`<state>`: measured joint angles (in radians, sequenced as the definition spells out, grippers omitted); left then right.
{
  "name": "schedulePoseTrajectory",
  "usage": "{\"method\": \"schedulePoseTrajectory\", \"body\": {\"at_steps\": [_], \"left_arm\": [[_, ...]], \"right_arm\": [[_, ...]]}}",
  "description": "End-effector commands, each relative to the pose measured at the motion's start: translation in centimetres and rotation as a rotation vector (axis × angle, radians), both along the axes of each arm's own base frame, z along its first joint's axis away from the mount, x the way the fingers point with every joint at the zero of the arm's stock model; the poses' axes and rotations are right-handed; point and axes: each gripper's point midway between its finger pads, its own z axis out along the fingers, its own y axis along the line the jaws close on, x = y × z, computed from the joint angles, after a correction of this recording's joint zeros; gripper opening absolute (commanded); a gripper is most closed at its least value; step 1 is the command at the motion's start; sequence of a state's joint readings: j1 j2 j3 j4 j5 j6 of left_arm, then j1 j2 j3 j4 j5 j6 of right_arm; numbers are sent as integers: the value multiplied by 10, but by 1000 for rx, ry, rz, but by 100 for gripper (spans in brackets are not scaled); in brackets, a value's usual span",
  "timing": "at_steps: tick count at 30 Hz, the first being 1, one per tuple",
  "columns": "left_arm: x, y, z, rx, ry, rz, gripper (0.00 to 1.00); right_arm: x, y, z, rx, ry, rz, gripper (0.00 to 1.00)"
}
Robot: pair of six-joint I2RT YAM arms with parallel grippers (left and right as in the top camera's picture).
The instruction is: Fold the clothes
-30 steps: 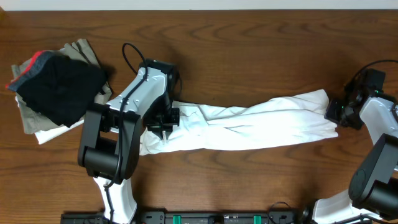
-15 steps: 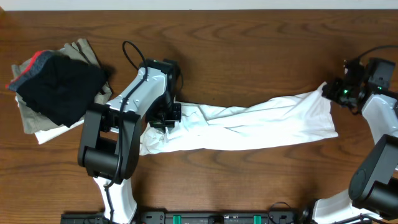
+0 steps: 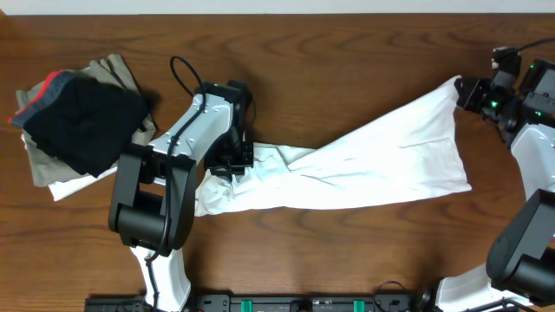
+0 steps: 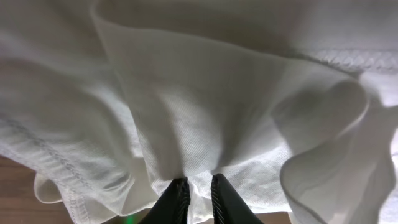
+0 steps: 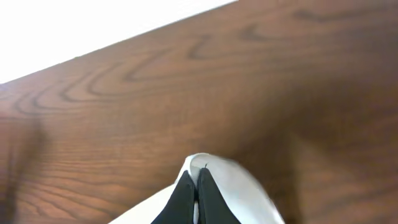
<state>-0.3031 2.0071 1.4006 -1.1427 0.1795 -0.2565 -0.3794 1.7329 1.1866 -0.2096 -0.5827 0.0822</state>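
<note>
The right tool (image 3: pixel 462 91) has moved toward the far edge of the table (image 3: pixel 347 52), taking one corner of the white garment (image 3: pixel 381 160) with it. The upper edge of the cloth now runs in a stretched diagonal line.

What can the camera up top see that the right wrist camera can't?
Only the overhead view shows the whole white garment stretched across the table, the left tool at its other end, and a black garment at the far left. Only the right wrist view shows, close up, the right tool shut tight on one white corner. Both views show the white garment, the wooden table and the right tool.
</note>
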Motion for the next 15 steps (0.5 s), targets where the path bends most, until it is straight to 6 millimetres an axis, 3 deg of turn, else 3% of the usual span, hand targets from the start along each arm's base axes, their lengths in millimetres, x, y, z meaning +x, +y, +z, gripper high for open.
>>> {"method": "schedulePoseTrajectory", "body": {"at_steps": [1,8,15], "left_arm": [[1,2,1,12,-9,11,17],[1,2,1,11,-9,11,17],[1,2,1,11,-9,10,16]], "right_arm": [[5,0,12,15,-42,32,1],[2,-9,3,-15,0,-15,1],[-49,-47,-53,-185,336,-205,1]]}}
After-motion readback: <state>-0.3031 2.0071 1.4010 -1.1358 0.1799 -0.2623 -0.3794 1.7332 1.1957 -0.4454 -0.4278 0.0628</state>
